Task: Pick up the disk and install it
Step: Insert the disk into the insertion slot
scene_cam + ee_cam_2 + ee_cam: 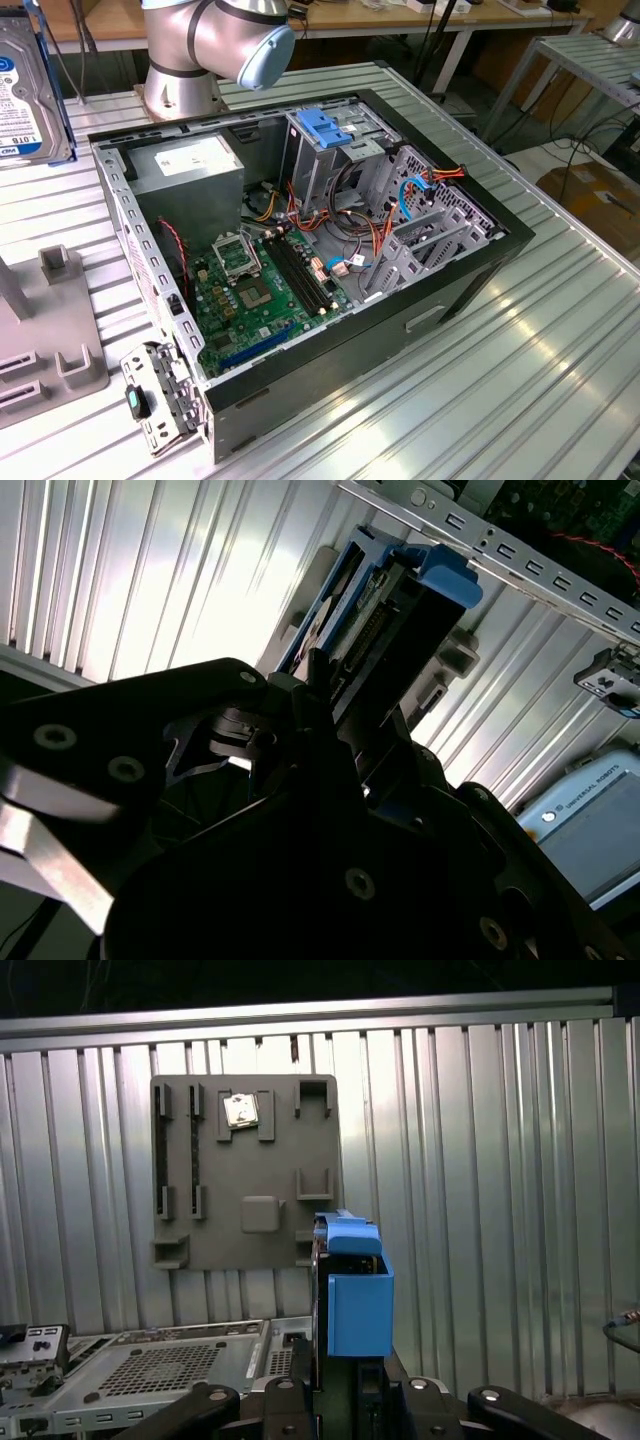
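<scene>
The disk point(25, 90), silver-grey with a white-and-blue label and a blue rail, hangs upright at the exterior view's far left, above the table. In both wrist views it stands edge-on, its blue rails point(355, 1295) sticking out of my gripper point(350, 1388). The black fingers point(320, 695) are shut on the disk point(395, 630) from both sides. It is held in the air over the ribbed metal table, above the grey fixture plate point(245, 1170), and clear of the open computer case point(480, 270).
The case lies open on its side with the motherboard point(255, 295), a grey power-supply box point(190, 165) and a drive cage topped by a blue latch piece point(325, 125). Orange and blue cables point(420, 190) cross the cage area. The arm's base point(185, 60) stands behind the case.
</scene>
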You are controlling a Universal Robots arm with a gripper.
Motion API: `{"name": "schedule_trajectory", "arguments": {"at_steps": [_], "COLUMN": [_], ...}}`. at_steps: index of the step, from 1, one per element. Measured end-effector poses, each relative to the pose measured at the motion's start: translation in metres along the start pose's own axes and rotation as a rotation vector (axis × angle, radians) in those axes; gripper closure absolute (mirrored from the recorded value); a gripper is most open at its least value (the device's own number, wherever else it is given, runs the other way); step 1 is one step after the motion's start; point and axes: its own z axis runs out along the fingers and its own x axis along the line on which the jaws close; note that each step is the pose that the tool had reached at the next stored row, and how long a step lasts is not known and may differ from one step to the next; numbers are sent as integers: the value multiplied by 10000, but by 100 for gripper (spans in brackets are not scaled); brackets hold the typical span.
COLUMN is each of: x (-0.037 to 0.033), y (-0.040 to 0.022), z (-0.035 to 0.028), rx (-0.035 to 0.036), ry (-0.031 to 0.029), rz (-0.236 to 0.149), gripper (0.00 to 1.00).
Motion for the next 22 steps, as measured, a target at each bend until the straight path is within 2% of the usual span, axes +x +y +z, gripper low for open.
{"name": "schedule_trajectory", "arguments": {"at_steps": [3, 13, 22], "x": [-1, -2, -11], "y": [-1, -3, -123], "z": [-32, -36, -33], "rx": [0, 0, 0], "ry": [11, 11, 11], "rz": [-1, 0, 0], "gripper": [65, 65, 65]}}
